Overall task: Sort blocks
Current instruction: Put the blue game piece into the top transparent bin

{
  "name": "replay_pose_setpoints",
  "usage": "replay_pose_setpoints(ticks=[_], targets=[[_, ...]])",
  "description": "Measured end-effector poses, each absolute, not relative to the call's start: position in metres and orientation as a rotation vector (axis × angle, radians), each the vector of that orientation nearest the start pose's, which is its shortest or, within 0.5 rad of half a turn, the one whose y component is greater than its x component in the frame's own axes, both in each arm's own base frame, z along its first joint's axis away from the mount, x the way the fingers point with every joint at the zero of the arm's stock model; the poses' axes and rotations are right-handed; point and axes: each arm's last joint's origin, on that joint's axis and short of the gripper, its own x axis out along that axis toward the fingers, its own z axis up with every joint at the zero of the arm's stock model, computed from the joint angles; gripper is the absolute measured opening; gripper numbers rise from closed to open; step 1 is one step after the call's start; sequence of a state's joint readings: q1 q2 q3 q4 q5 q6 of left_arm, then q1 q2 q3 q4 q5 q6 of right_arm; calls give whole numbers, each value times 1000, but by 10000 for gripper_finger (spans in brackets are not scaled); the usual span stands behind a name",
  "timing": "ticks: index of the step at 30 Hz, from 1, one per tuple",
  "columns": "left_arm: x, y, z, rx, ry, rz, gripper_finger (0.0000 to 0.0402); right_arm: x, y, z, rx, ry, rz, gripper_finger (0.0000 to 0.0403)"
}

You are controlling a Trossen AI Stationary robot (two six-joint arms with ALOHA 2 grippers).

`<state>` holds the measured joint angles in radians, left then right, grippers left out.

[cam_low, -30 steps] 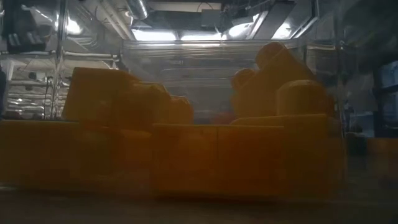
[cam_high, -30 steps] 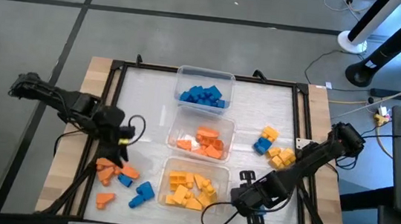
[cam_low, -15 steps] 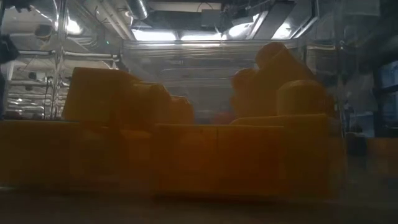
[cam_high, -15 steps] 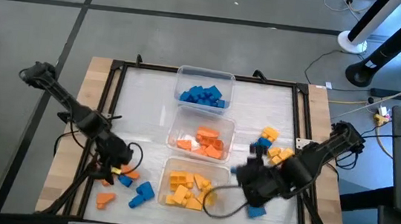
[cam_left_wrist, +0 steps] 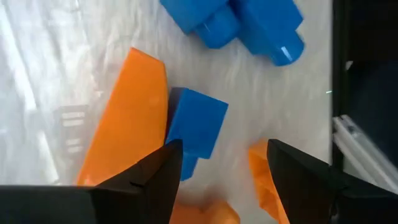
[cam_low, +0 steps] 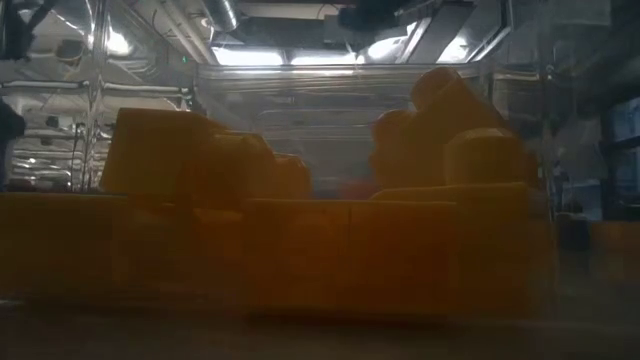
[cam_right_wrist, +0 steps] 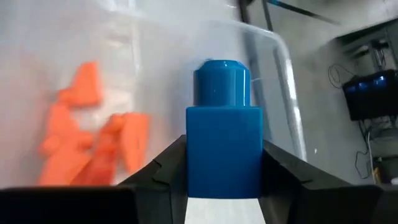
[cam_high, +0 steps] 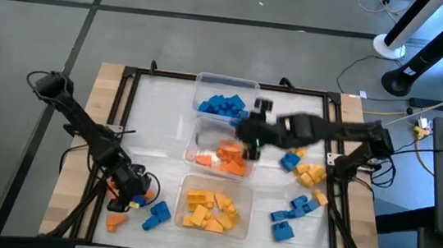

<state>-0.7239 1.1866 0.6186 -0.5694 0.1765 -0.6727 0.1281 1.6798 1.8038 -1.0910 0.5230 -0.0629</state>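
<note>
My right gripper [cam_high: 247, 135] hangs above the middle tub [cam_high: 204, 134], the one with orange blocks, and is shut on a blue block [cam_right_wrist: 224, 149] with a round stud. My left gripper [cam_left_wrist: 221, 168] is open low over the near-left pile. Its fingers stand either side of a small blue block [cam_left_wrist: 196, 127] that lies flat on the table and touch nothing. An orange wedge [cam_left_wrist: 127, 143] lies against that block. Blue blocks fill the far tub [cam_high: 225, 104], yellow ones the near tub [cam_high: 211, 208]. The low view shows only yellow blocks [cam_low: 300, 250] close up. My right gripper pinches the blue block by its two opposite flat sides [cam_right_wrist: 194, 163] between its two fingers. The fingers slant down from the table's right. The block's stud [cam_right_wrist: 222, 84] points away from the fingers. The block is lifted clear, above the orange tub.
Loose yellow and blue blocks [cam_high: 303, 167] lie at the right, with more blue ones [cam_high: 290, 214] nearer the front. Another blue piece [cam_high: 157, 214] and an orange one [cam_high: 115, 221] lie near the left pile. A black frame [cam_high: 336, 152] borders the mat.
My right gripper has risen from the near right of the table with the blue block and swung toward the far left, over the orange tub. My left gripper has moved toward the near edge and down onto the left pile, staying open.
</note>
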Motion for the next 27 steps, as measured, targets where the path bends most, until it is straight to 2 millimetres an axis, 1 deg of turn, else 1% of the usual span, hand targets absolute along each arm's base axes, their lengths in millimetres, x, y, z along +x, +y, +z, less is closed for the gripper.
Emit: replay_pose_setpoints(ticks=[4,7,11,14,17,21,24,27], targets=[[149,-144,171,-194,1316,-353,224,347,-18,381,-314,898,-363,145],[150,-147,170,-195,1305,-334,224,357,-49,375,-264,882,-359,145],[150,-147,170,-213,1296,-320,224,371,-87,357,-208,886,-362,146],[151,-147,170,-214,1287,-318,224,383,-109,340,-164,899,-345,146],[151,-147,170,-219,1288,-311,224,392,-125,322,-106,912,-289,149],[151,-147,170,-226,1289,-304,224,399,-135,303,-18,935,-206,169],[151,-147,170,-220,1287,-305,224,402,-140,293,-1,957,-206,195],[151,-146,170,-208,1274,-289,224,403,-141,291,-14,968,-234,224]])
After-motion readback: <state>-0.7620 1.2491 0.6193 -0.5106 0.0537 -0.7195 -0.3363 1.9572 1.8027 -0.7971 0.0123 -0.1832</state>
